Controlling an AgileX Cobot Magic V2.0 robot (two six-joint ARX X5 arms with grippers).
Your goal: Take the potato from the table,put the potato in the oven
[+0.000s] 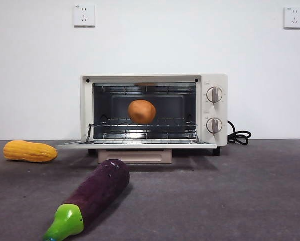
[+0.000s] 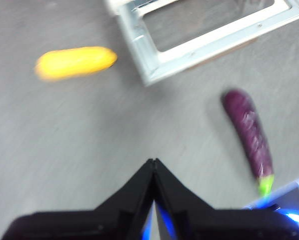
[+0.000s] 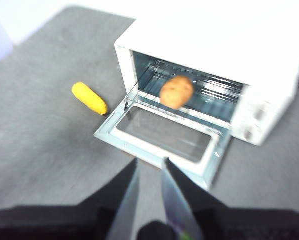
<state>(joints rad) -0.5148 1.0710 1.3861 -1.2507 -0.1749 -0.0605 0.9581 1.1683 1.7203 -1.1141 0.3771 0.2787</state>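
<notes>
The orange-brown potato [image 1: 141, 111] rests on the wire rack inside the cream-white oven [image 1: 214, 82], whose glass door [image 1: 140, 144] lies folded down flat. From the right wrist view the potato [image 3: 176, 92] shows in the open oven [image 3: 214, 45], well beyond my right gripper [image 3: 150, 162], which hangs above the table in front of the door, open by a narrow gap and empty. My left gripper [image 2: 153, 162] is shut on nothing, high over the grey table [image 2: 89, 130] off the door's corner [image 2: 154, 70]. Neither arm appears in the front view.
A yellow corn cob [image 1: 29, 151] lies left of the oven door. A long purple eggplant [image 1: 97, 191] with a green stem lies in front of the oven, angled toward the near edge. The oven's black cord [image 1: 239, 135] coils at its right.
</notes>
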